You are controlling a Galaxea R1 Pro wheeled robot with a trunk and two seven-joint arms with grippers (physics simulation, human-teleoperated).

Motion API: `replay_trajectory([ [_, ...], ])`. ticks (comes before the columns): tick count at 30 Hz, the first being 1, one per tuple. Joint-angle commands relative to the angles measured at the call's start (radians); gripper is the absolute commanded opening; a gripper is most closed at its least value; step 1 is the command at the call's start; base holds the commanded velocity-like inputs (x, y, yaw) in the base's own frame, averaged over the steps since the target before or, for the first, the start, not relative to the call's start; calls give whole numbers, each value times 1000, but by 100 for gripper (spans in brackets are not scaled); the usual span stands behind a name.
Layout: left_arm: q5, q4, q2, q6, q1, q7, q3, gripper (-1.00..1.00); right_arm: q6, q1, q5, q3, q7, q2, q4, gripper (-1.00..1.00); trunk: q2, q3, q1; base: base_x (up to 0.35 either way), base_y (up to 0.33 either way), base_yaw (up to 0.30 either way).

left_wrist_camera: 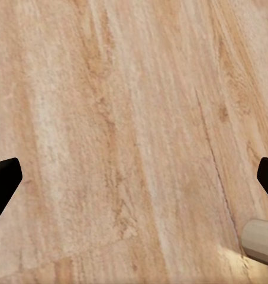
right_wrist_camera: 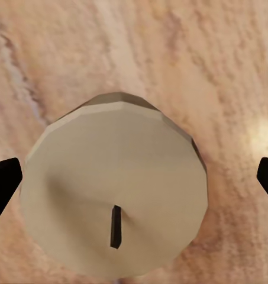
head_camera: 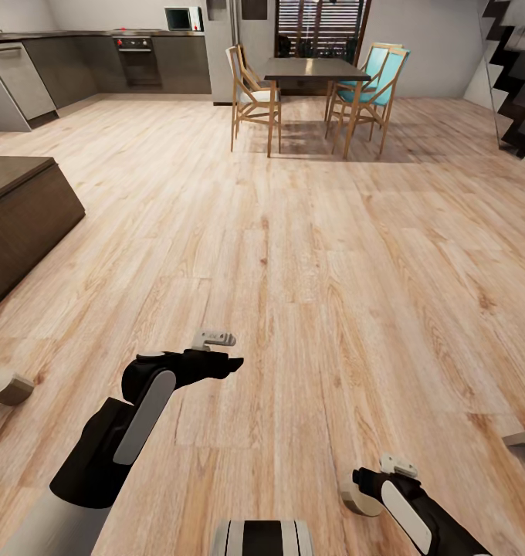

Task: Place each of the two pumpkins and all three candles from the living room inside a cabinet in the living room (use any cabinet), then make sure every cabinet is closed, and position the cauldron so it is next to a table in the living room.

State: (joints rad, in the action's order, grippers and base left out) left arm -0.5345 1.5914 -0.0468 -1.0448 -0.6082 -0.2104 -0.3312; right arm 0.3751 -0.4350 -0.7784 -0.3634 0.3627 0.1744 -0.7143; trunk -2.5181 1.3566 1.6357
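The robot stands on a light plank floor in an open room. The left claw hangs low over bare boards, its arm bent and pointing forward; in the left wrist view both dark fingertips sit at opposite edges of the picture, so the claw is spread wide with nothing between them, and a pale candle lies just beside it on the floor. In the head view a beige candle stands upright at the far left, near the end of the long dark brown cabinet, which stands against the left edge. The right claw is low at the lower right, with another candle right at its tip. The right wrist view looks straight down on that candle, upright on the floor, its short dark wick showing on the flat top; the two fingertips stand wide apart on either side of it, not touching it. Farther off a dark dining tabletop stands with wooden chairs round it, two of them with teal backs. Grey kitchen units with an oven line the back wall at the left, and a dark staircase climbs at the right.
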Motion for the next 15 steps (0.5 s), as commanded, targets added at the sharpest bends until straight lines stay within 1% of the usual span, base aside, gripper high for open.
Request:
replay_trajectory([
  [1, -10, 1, -1, -2, -1, -10, -2, 100, 2, -1, -8, -6, 9, 2, -2, 100, 0, 1, 0, 0, 0, 0],
  [4, -10, 1, -1, -2, -1, -10, -2, 100, 4, -1, -7, -6, 4, 1, -2, 100, 0, 1, 0, 0, 0, 0],
  [10, -10, 1, -1, -2, -1, -10, -2, 100, 9, -1, -4, -6, -40, 2, -2, 100, 0, 1, 0, 0, 0, 0],
  [15, -10, 1, -1, -2, -1, -10, -2, 100, 10, -3, -4, -6, -50, 2, -2, 100, 0, 1, 0, 0, 0, 0],
])
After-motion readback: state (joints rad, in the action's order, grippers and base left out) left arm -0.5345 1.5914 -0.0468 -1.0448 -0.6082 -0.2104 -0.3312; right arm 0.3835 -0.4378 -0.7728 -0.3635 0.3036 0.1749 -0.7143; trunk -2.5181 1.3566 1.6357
